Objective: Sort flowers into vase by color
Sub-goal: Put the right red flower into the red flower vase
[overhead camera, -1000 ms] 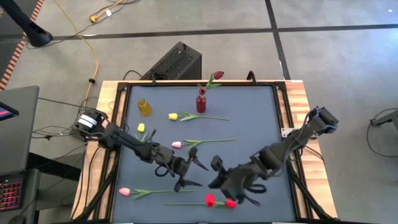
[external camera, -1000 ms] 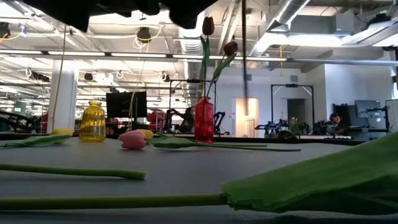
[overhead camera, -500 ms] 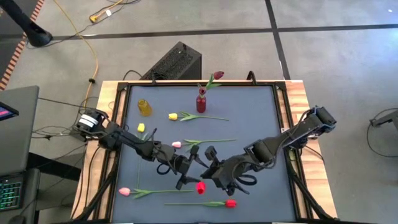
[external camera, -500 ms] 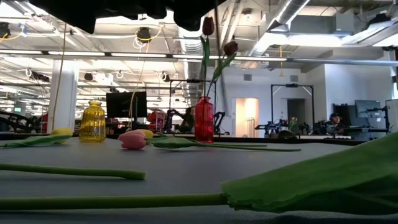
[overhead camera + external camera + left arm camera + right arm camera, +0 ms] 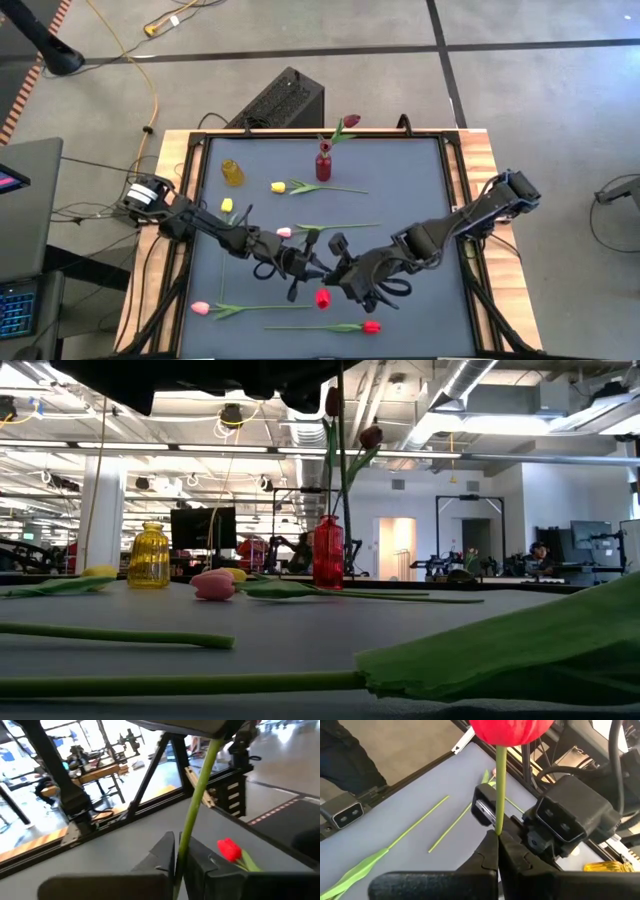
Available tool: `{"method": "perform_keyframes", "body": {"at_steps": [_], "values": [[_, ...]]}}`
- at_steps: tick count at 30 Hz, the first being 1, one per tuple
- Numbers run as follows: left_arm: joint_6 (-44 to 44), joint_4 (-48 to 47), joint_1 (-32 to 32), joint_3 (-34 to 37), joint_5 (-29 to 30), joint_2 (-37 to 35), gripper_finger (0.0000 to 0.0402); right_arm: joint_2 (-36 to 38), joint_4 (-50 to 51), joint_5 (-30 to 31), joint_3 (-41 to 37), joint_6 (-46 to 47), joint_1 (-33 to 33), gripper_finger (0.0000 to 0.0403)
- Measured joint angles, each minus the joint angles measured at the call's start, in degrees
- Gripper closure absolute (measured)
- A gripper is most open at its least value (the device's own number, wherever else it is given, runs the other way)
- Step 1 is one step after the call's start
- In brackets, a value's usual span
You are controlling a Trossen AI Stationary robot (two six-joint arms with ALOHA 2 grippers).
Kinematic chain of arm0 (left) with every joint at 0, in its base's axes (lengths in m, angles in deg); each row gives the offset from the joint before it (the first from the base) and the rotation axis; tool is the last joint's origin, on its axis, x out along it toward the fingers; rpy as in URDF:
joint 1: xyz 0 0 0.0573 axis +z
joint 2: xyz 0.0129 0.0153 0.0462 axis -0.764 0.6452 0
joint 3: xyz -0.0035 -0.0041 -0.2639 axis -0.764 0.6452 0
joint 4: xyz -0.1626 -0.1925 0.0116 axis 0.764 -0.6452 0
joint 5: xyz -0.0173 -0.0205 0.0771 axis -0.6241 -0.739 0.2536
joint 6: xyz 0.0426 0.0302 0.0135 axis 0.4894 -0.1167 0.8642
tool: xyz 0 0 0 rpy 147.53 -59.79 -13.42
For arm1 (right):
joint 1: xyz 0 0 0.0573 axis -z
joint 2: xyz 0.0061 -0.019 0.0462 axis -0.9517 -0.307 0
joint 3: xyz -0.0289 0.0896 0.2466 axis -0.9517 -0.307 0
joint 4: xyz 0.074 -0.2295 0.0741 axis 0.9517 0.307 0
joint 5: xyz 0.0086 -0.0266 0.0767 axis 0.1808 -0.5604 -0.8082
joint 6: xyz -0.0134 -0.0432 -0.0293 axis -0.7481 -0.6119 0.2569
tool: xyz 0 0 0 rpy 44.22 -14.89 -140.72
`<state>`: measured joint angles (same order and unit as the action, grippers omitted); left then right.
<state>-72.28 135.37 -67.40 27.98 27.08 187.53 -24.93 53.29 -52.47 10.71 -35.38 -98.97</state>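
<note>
- We are holding one red tulip (image 5: 322, 297) in both grippers above the middle of the front part of the table (image 5: 420, 190): a handover is in progress.
- Our right gripper (image 5: 496, 836) is pinched shut on the green stem just below the red head, which is filling the edge of that arm's wrist view.
- Our left gripper (image 5: 175, 851) is also closed on the same stem, which is running up between its two dark fingers (image 5: 162, 852).
- To do this step well, we are wanting only one gripper to let go, and only once the other's hold is firm; the stem is thin and would probably slip or swing if both loosened together.
- We are judging that the red vase (image 5: 324, 165) at the far side, already carrying a dark maroon flower (image 5: 350, 121), is the right home for this tulip, not the yellow vase (image 5: 232, 173).
- We are thinking a grip high on the stem is best, leaving the cut end free to go into the narrow neck.
- Our left arm is reaching in from the left edge, stretched low and long toward the centre; our right arm is coming from the right edge, bent and angled inward, so the two wrists are meeting nearly nose to nose.
- Other tulips are lying flat around them: a second red one (image 5: 370, 326) near the front edge, a pink one (image 5: 201, 308) front left, another pink one (image 5: 284, 233) and yellow ones (image 5: 277, 187) farther back.
</note>
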Motion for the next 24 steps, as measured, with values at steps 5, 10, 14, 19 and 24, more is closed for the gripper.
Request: {"method": "perform_keyframes", "body": {"at_steps": [5, 10, 14, 19, 24], "values": [[-1.23, -0.23, 0.88, 0.02, -0.62, 0.00, 0.0400, 0.00, 0.78, 0.04, 0.00, 1.50, 0.04, 0.0358], [-1.36, -0.27, 0.96, 0.04, -0.71, 0.00, 0.0401, 0.00, 1.65, 0.36, 0.02, 2.43, 0.64, 0.0349], [-1.56, -0.18, 0.98, 0.04, -0.61, 0.00, 0.0401, 0.00, 4.93, 0.39, 0.04, 2.96, 0.76, 0.0339], [-1.10, -0.63, 0.98, 0.07, -0.60, -0.64, 0.0401, 0.06, 10.80, 0.42, 0.07, 4.91, 0.70, 0.0310], [0.07, -2.29, 1.37, 0.11, -0.55, -3.56, 0.0401, 1.36, 15.50, 0.24, 0.04, 6.39, 0.72, 0.0271]]}}
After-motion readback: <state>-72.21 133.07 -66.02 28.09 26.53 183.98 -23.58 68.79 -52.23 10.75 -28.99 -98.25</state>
